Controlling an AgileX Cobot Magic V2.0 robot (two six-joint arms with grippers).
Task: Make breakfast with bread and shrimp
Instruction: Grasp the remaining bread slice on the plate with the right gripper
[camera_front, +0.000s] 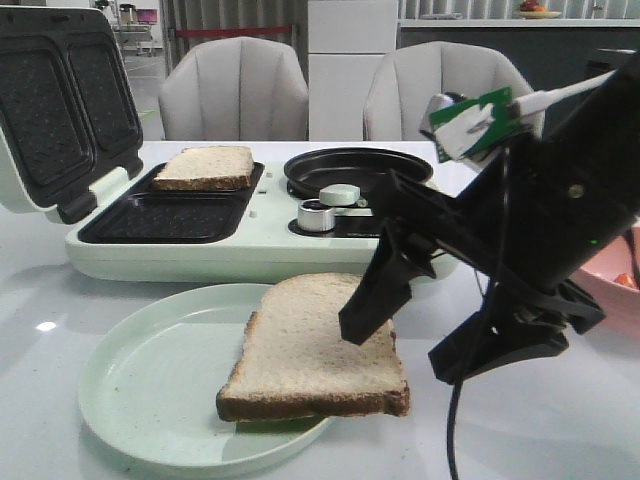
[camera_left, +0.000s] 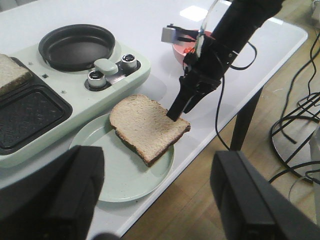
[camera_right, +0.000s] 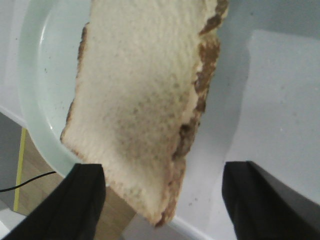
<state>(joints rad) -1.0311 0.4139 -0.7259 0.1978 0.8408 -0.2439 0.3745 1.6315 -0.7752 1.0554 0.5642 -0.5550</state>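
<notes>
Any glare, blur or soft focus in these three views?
Front view: small glare spot on the table, right hand close and dark. Left wrist view: own fingers blurred. Right wrist view: bread soft, filling the frame.

Two pale grey padded chairs (camera_front: 233, 88) face the white table (camera_front: 560, 440); wooden floor (camera_left: 280, 100) beneath.

Bread slice (camera_front: 315, 350) on plate (camera_front: 150, 390), another (camera_front: 205, 167) in sandwich maker (camera_front: 230, 255)
</notes>
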